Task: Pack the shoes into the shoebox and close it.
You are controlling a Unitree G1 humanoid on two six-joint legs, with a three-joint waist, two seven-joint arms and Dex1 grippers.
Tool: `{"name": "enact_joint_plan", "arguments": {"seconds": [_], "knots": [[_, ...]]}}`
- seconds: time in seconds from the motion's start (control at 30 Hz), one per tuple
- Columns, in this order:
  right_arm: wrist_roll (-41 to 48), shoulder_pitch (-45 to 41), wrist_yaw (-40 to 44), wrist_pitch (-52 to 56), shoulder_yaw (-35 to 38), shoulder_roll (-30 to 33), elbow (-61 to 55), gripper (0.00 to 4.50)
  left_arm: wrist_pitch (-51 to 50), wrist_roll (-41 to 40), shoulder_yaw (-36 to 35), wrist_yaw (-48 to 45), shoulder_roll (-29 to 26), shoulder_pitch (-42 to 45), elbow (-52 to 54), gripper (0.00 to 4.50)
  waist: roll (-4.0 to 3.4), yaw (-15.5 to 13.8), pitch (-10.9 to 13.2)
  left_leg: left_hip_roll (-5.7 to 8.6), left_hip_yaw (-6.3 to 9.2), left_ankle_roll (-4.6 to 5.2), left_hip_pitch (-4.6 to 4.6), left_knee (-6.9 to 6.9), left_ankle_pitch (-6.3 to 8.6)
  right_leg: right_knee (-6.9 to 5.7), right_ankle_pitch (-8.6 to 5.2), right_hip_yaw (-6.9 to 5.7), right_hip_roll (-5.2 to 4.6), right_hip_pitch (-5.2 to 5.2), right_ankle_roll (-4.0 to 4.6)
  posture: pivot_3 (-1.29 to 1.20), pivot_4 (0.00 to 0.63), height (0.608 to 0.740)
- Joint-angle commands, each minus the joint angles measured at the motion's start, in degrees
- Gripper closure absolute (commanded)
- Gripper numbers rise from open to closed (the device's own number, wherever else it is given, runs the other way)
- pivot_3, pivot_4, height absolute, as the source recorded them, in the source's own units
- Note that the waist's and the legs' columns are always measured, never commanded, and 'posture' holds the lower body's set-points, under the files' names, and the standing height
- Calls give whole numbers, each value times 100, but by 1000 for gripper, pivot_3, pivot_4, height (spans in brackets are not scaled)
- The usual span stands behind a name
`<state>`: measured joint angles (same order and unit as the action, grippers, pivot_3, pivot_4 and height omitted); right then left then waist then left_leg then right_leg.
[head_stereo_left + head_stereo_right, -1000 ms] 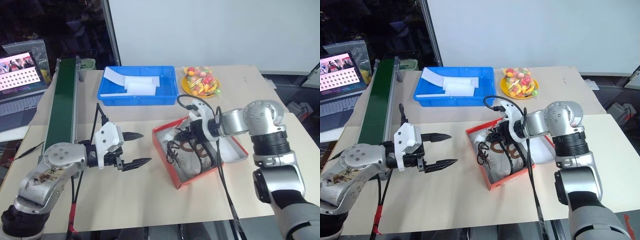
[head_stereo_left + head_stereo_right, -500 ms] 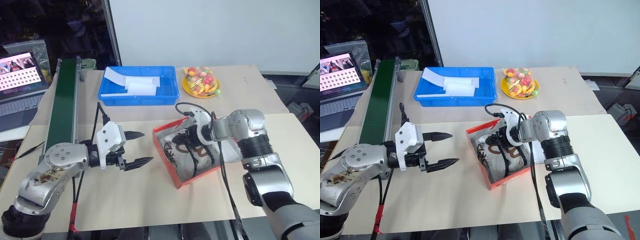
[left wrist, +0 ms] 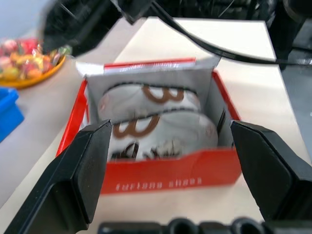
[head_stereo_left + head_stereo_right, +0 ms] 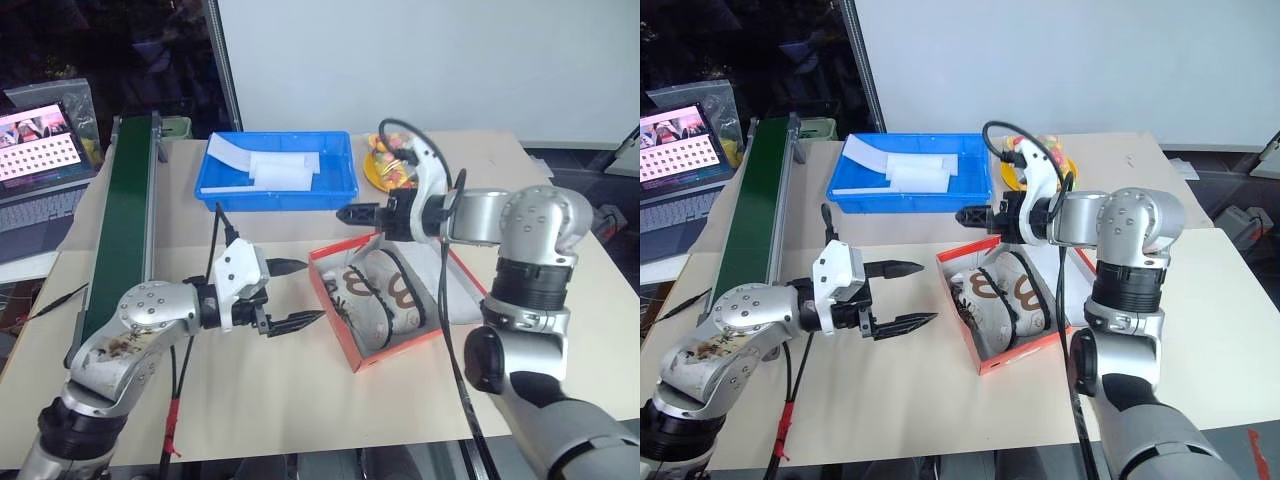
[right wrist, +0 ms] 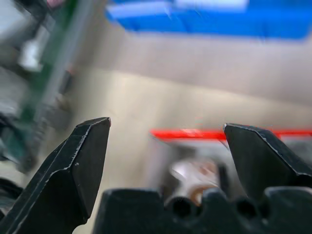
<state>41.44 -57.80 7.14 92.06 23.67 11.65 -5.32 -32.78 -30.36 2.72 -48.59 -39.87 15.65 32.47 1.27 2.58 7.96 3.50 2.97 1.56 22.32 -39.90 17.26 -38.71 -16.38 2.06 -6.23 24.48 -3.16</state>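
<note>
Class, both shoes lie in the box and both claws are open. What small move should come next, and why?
Probably the right claw, open and empty above the box, should swing toward the lid, which lies open on the box's right side. Both shoes are already inside, so closing is what remains.

Shoebox (image 3: 151, 168) front wall: white lettering, roughly 'furlana shoes'.

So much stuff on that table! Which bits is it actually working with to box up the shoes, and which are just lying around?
Part of the job:
- the shoes, both lying in the box
- the shoebox, lid not yet closed
- the left tool and right tool, both open and empty

Just lying about:
- blue tray with white pieces
- plate of sweets
- green conveyor
- laptop
</note>
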Motion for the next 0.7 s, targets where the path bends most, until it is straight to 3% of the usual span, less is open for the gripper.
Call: {"name": "enact_joint_plan", "arguments": {"seconds": [0.03, 0.13, 0.27, 0.4, 0.5, 0.57, 0.6, 0.7], "knots": [[477, 435, 75, 6, 940, 423, -1294, 122, 63, 13, 35, 38, 69, 97, 24, 362, 0, -43, 0, 1, 0, 0, 0, 0, 0, -1, 0, 0, 0, 1, 0, 0, 150, 724], [857, 1609, 566, 42, 1564, 1175, -2326, 122, 96, 64, 112, 18, 91, 156, -13, 362, 1, -155, -1, 15, 27, 4, 1, -2, 2, -6, 0, -10, -5, -8, -1, 0, 150, 724], [1688, 2940, 860, 44, 2609, 1438, -3254, 1057, 68, 33, 157, -46, 180, 386, -244, 362, -5, -176, -2, 30, 22, 24, 2, 2, 14, -1, 0, -16, -22, -11, -1, 0, 150, 724], [2226, 4150, 903, 44, 2657, 1630, -3847, 2470, 179, 72, 260, -294, 185, 552, -478, 362, -7, -58, -4, 22, 6, 26, -9, 1, 15, 15, 0, -10, -18, -23, -3, 0, 150, 724], [2199, 5432, 1151, -100, 2264, 1877, -4337, 3495, 283, 104, 330, -444, 247, 693, -660, 362, -6, -58, -4, 16, -3, 40, -25, 0, 21, 19, 1, 3, -10, -35, -4, 0, 150, 724], [1346, 6325, 969, -581, 1409, 2337, -4381, 4273, 393, 168, 384, -539, 264, 747, -767, 362, -7, -87, -4, 13, -2, 64, -36, -6, 35, 28, 1, 5, -4, -42, -4, 0, 150, 724], [1044, 6610, 936, -823, 1106, 2525, -4381, 4482, 433, 188, 397, -568, 268, 756, -799, 362, -7, -102, -4, 16, -4, 64, -39, -8, 35, 25, 1, 9, -6, -43, -5, 0, 150, 724], [152, 7267, 756, -1560, 309, 2880, -4161, 4482, 484, 197, 403, -614, 283, 774, -854, 362, -6, -99, -4, 18, -15, 65, -50, -17, 34, 22, 6, 24, -6, -47, -12, 0, 150, 724]]}}
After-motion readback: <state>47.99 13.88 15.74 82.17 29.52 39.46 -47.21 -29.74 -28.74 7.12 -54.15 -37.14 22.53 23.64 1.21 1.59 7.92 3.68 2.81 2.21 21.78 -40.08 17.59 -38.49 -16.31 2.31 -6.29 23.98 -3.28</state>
